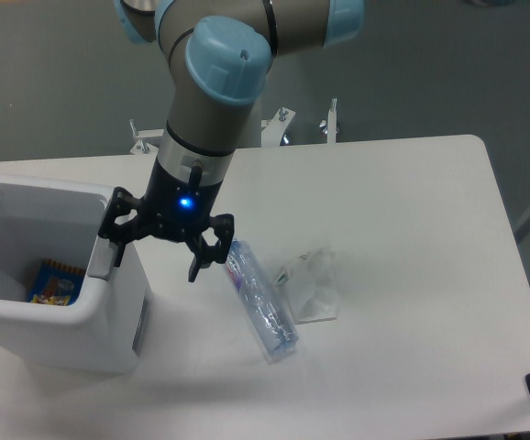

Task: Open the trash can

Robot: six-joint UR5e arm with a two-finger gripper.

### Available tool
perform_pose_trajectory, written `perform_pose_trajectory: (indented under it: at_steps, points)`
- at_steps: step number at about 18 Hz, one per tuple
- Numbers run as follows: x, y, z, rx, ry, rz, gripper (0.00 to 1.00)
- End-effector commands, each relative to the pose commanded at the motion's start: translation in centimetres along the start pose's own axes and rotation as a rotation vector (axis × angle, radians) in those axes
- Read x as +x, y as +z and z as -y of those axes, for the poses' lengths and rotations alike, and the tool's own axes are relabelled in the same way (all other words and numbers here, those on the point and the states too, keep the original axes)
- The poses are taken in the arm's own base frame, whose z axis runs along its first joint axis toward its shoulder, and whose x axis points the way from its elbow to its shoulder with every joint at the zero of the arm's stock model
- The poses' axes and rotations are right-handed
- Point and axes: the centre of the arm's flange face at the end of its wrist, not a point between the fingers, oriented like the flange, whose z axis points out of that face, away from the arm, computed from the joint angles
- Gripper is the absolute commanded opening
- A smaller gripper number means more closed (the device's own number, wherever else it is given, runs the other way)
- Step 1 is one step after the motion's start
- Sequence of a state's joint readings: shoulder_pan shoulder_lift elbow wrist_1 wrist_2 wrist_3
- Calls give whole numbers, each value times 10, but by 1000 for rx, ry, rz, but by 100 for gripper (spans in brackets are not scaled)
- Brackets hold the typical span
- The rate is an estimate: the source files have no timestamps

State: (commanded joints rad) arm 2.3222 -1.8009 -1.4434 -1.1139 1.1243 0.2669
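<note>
— Since the large white boxy plastic trash can [59, 316] shows its inside, why does the black two-finger gripper [152, 253] hang at its near corner?

— One of the fingers [114, 240] rests down on the grey push-tab [105, 259] at the rim, touching it; the other hangs free above the white tabletop [403, 238], on the side away from the bin. The fingers are spread apart and clasp nothing. I judge the tab is what releases the lid, so the pressing finger explains the placing.

— And the lid?

— Swung up at the far edge of the picture; only a sliver shows. A blue and orange packet [54, 280] lies inside, below the pressing finger.

— What sits beyond the free finger?

— A clear plastic bottle [261, 300] lying flat, just beside it, then a crumpled clear plastic wrapper [309, 286] touching the bottle.
</note>
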Motion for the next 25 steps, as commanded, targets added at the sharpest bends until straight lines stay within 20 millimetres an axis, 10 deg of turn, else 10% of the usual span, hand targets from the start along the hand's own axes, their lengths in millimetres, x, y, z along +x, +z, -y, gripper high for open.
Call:
perform_pose_trajectory:
  at_steps: [5,11,15,25]
  points:
    - [-76,-23,1,47,-17,154,100]
    - [-209,8,-35,-145,25,336,100]
    - [-279,-5,-61,-225,111,380,100]
    - [-325,22,-86,-414,392,360,100]
